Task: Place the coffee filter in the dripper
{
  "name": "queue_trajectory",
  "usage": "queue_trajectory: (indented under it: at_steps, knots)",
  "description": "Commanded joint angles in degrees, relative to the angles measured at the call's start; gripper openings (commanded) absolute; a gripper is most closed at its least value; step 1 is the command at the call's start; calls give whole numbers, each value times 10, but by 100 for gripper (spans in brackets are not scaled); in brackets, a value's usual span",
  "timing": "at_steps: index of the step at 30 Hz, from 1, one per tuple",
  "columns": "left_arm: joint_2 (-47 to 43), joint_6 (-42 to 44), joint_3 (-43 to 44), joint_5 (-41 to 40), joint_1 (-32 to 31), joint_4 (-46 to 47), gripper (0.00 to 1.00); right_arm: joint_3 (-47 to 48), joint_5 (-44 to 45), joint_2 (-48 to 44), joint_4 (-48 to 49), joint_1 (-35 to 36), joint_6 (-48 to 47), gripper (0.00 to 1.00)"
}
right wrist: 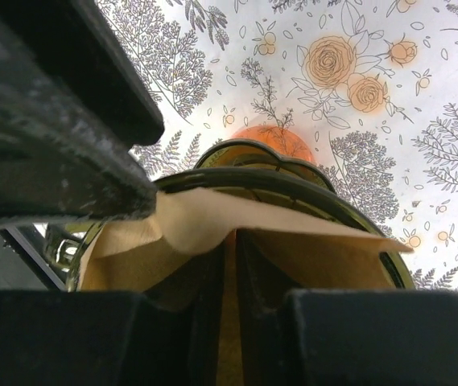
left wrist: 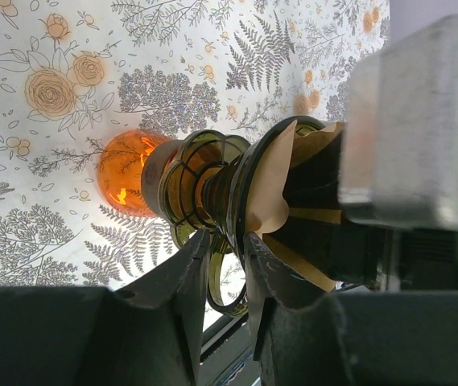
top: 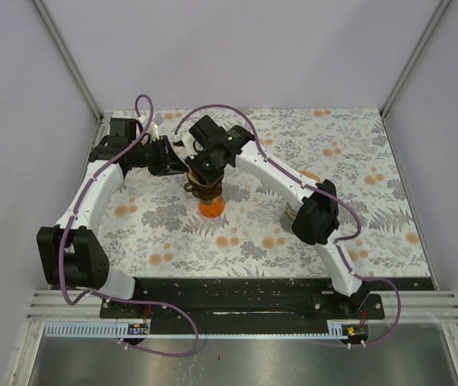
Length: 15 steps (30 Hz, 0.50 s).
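Standing upright, the dripper (left wrist: pixel 195 183) apparently points its rim upward.

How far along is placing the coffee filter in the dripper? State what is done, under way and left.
Done: the filter sits inside the dripper, one flap poking past its rim. Under way: the left gripper is at the dripper's rim; the right gripper is at the filter, jaws barely apart. Left: probably seat the flap, withdraw both.
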Motion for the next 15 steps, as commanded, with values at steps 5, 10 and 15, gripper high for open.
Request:
queue_trajectory:
  at_steps: [5, 10, 15]
  knots:
    - [-26, 15, 12, -17, -2, 14, 28, 20, 8, -75, 32, -1, -9, 29]
    - [-30, 18, 17, -14, -2, 7, 29, 24, 15, -83, 32, -1, -10, 29]
    - [-35, 28, 33, -17, -2, -9, 39, 21, 30, -104, 33, -1, -9, 29]
